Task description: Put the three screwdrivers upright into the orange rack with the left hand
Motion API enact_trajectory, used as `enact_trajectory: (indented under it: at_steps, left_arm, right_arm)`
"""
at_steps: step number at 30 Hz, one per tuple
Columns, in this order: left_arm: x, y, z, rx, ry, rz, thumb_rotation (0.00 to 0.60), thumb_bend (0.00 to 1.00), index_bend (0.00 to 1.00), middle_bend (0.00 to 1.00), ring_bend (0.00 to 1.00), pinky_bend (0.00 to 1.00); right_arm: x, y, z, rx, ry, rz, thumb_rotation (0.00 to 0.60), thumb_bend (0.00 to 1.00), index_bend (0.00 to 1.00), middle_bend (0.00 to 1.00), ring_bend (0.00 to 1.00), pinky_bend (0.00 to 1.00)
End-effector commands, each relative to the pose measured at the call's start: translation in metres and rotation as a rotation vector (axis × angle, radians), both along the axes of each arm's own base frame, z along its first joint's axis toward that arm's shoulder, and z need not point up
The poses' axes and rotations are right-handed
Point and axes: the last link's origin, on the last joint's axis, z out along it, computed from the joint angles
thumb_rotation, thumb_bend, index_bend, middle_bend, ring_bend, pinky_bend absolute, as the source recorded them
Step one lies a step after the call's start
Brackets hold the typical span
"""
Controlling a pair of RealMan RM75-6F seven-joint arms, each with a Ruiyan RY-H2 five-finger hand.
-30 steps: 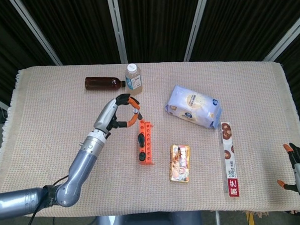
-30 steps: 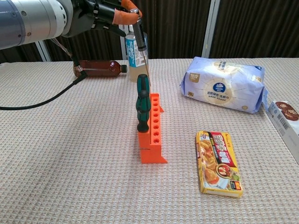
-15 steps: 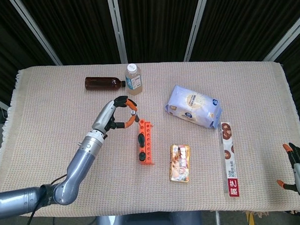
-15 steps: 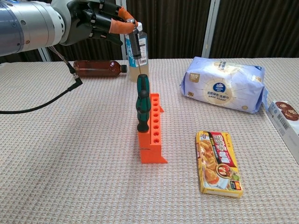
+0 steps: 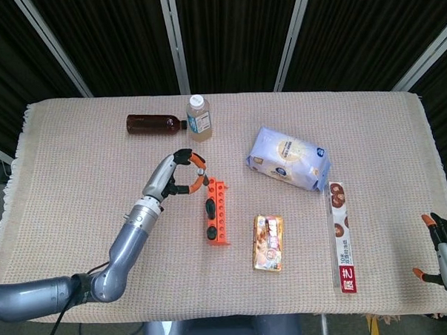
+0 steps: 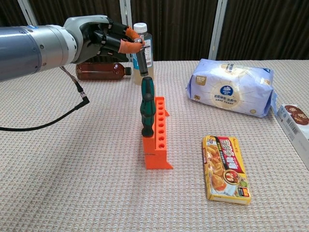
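Observation:
The orange rack (image 5: 219,212) (image 6: 158,140) stands mid-table with two green-handled screwdrivers (image 5: 209,218) (image 6: 146,108) upright in its near holes. My left hand (image 5: 178,175) (image 6: 104,39) pinches the third screwdriver (image 5: 202,169) (image 6: 141,59) by its dark handle. It hangs roughly upright, tip down, over the rack's far end, and its shaft is hidden behind the green handles in the chest view. My right hand (image 5: 444,256) hangs off the table's front right corner with its fingers apart and nothing in it.
A brown bottle (image 5: 153,124) lies at the back next to an upright clear bottle (image 5: 199,116) (image 6: 140,46). Right of the rack are a blue-white bag (image 5: 288,158), a yellow box (image 5: 268,243) and a long narrow box (image 5: 341,236).
My left hand has come down and slightly toward the rack with the third screwdriver, which is now lower and closer to the rack's far end. The right hand has not moved.

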Motion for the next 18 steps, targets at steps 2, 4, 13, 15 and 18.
enact_trajectory:
  at_steps: [2,4,13,15,18]
  left_arm:
    - [-0.001,0.0,-0.009,-0.008,-0.007,0.011,0.6,0.46,0.72,0.3,0.08,0.2]
    - [-0.002,0.0,-0.012,-0.014,-0.01,0.015,0.6,0.46,0.72,0.3,0.08,0.19]
    - [-0.003,0.0,-0.023,-0.028,0.009,0.013,0.6,0.46,0.72,0.3,0.07,0.1]
    - [-0.002,0.0,-0.025,-0.028,0.013,0.012,0.6,0.46,0.72,0.3,0.06,0.09]
    - [-0.002,0.0,-0.026,-0.028,0.017,0.009,0.6,0.46,0.72,0.3,0.06,0.09]
  right_arm:
    - [0.0,0.0,0.001,-0.002,0.002,-0.002,0.6,0.0,0.0,0.0,0.0,0.0]
    - [0.0,0.001,0.001,-0.003,0.002,-0.004,0.6,0.0,0.0,0.0,0.0,0.0]
    - [0.0,0.001,0.001,-0.003,0.003,-0.006,0.6,0.0,0.0,0.0,0.0,0.0]
    - [-0.001,0.001,0.001,-0.004,0.003,-0.007,0.6,0.0,0.0,0.0,0.0,0.0]
    - [-0.001,0.001,0.001,-0.004,0.003,-0.009,0.6,0.0,0.0,0.0,0.0,0.0]
